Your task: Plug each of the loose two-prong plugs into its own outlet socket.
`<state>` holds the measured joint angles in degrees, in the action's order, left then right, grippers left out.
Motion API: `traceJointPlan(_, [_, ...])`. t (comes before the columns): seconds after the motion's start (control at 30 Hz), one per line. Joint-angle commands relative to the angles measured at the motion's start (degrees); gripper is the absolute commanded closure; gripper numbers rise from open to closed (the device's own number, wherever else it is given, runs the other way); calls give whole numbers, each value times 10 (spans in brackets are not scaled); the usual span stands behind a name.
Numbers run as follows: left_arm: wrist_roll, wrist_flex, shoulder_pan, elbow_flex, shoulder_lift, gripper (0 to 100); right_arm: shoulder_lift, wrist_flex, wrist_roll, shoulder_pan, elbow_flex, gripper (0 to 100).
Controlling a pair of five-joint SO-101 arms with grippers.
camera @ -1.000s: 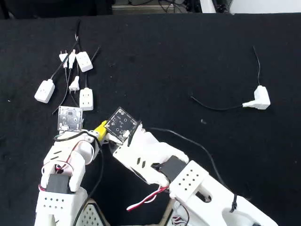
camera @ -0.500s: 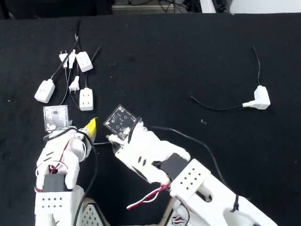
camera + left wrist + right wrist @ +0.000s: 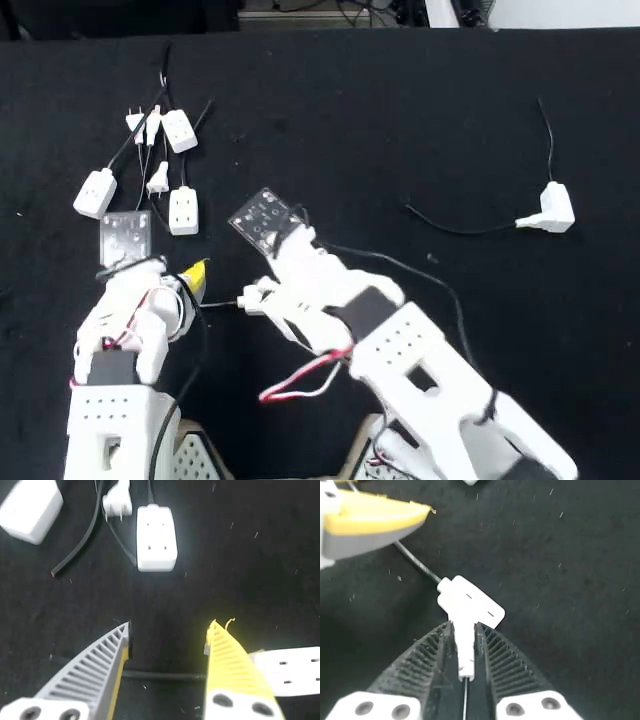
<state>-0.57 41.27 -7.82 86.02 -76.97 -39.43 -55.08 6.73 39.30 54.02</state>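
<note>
On black cloth, right gripper clenched on boxy white plug, left gripper spread.

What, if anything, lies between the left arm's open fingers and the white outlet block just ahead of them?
Nothing visible does. The left gripper has its fingers open, and only bare black table separates them from the outlet block. A black cable crosses between the fingers, nearer the wrist, not on that path.
</note>
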Motion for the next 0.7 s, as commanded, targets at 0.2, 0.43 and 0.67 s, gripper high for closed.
traceJointPlan(0.2, [-3,-102,0,-108,252,751,30,-140,62,16,-101,988])
traceJointPlan(0.43, [-3,-159,77,-110,331,751,51,-156,73,16,-93,988])
traceJointPlan(0.67, [-3,-163,84,-115,376,751,148,-150,69,12,-121,988])
